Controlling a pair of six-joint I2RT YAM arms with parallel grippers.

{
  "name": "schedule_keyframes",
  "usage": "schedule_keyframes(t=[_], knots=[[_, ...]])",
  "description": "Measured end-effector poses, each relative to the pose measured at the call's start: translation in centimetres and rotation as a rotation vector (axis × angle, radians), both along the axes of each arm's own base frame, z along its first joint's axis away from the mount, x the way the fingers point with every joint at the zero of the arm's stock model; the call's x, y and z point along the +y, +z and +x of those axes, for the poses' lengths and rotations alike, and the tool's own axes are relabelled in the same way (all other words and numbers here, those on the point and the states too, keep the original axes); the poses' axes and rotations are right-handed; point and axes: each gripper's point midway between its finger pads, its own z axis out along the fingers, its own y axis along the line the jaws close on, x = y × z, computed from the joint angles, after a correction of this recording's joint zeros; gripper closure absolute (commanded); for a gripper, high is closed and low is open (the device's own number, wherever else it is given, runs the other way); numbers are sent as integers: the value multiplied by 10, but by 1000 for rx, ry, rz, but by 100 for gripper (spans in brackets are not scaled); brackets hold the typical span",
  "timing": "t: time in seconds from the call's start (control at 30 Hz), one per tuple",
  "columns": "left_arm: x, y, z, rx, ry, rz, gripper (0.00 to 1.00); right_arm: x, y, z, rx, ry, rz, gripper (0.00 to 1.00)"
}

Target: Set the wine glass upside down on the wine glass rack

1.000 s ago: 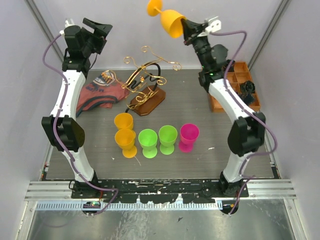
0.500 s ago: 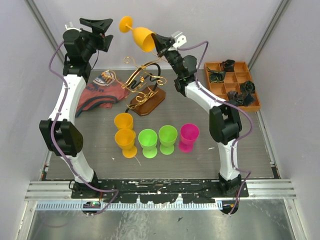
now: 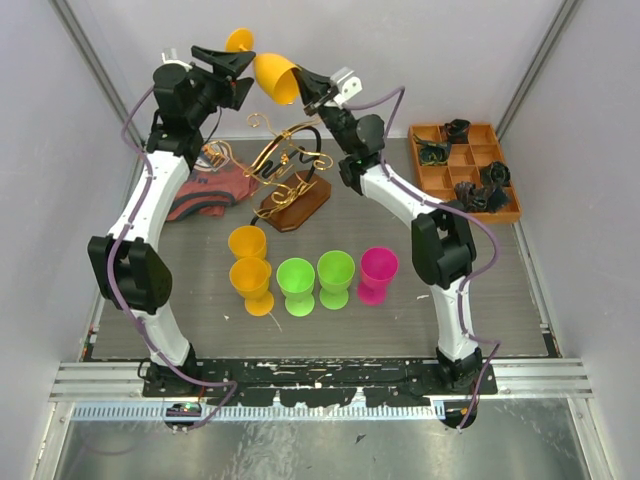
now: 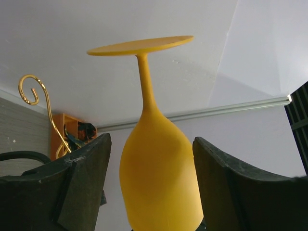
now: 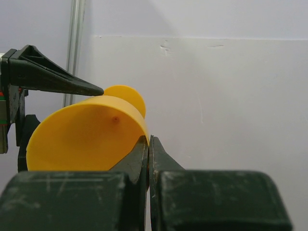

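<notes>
A yellow-orange wine glass is held high above the table's back, lying nearly sideways, foot to the left. My right gripper is shut on its rim. My left gripper is open, its fingers on either side of the glass bowl, with a gap only on the left in its wrist view. The foot points up in the left wrist view. The wine glass rack, gold wire on a dark wooden base, stands below on the table.
Several plastic goblets, orange, green and pink, stand in front of the rack. A red cloth lies left of it. An orange compartment tray sits at the back right.
My right arm carried the glass leftward from the back right to above the rack. My left gripper swung right, and its open fingers now straddle the glass.
</notes>
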Motion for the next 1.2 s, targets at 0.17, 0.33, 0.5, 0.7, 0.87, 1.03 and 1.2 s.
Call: schedule_keyframes(t=[0.17,0.33,0.5,0.7,0.87,1.03,1.2], knots=[[0,-3,3,1,2,0,35,8,-5,-3,7,12,-7,100],[0,-7,6,5,4,2,44,16,-18,-6,26,25,-22,100],[1,-15,9,24,11,10,55,15,-26,-9,27,21,-28,100],[3,-18,11,29,25,23,64,14,-26,-13,10,13,-35,100],[4,-21,11,34,30,34,61,14,-28,-17,0,7,-46,100],[5,-23,12,37,35,46,57,18,-30,-20,-5,17,-59,100],[7,-25,13,37,39,58,63,21,-31,-24,-8,27,-65,100]])
